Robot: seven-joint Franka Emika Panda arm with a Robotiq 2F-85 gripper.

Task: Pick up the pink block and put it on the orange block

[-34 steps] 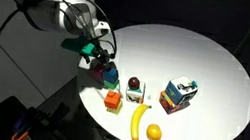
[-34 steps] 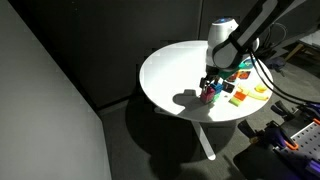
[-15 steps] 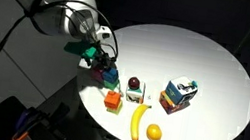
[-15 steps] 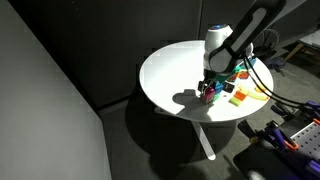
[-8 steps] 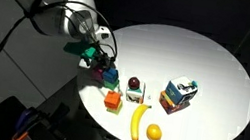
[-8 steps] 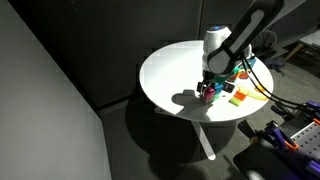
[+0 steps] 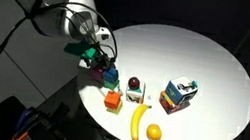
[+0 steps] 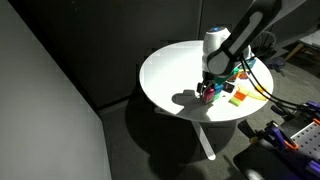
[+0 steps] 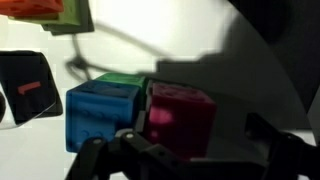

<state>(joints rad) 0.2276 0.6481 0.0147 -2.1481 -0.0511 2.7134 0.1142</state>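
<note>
round white table top [image 7: 219, 55], smooth and brightly lit, on a white pedestal leg [image 8: 205, 140]. dark room all around: flat black wall panel [image 8: 60, 100] close beside the table, dark floor [image 8: 150, 155] beneath.

near the table's edge, small magenta-pink cube [image 7: 97, 71] flat on the white surface, touching a teal-blue cube [image 7: 111, 76] at its side. in the wrist view, a green block [image 9: 125, 80] just behind that pair.

black robotiq gripper [image 7: 98, 60] low over the two cubes, jaws spread wide, closed on nothing. dark fingers [image 9: 92, 160] at the bottom of the wrist view, one to each side of the pink cube. cannot tell whether touching them.

small bright orange cube [image 7: 113, 101] near the pink one, further along the edge, apart from it, nothing on top.

past that, on the same white top: a dark round fruit [image 7: 134, 83], a yellow banana [image 7: 138, 123], a round orange fruit [image 7: 154, 132] and a multicoloured box [image 7: 178, 94], all well apart from the gripper.

broad dark shadow over much of the table in the wrist view.
</note>
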